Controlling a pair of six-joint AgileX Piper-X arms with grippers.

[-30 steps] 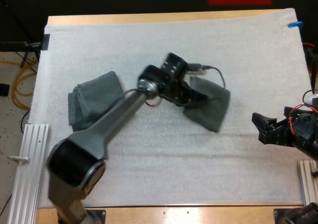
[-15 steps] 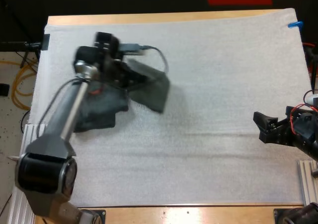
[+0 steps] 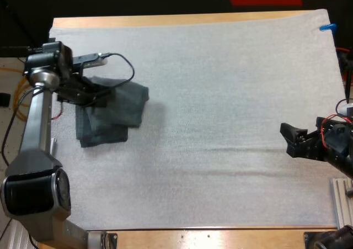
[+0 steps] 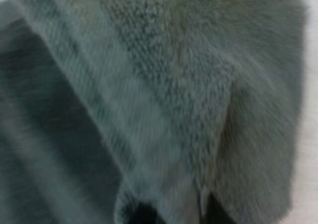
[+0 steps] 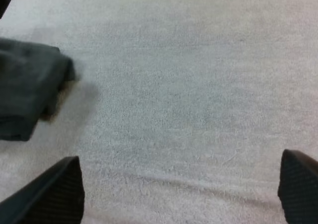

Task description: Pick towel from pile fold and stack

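The left tool [image 3: 91, 93] is clamped on the folded towel [image 3: 128, 102] at its left edge. This towel overlaps the far right part of the stack [image 3: 102, 133] by the left edge of the white mat [image 3: 220, 94] and sits slightly skewed to it, so setting it down likely calls for a short shift left and nearer. The right tool [image 3: 289, 141] hovers wide and empty at the worktop's right, well apart; I count two towels, one held and seemingly one stacked, and two tools.
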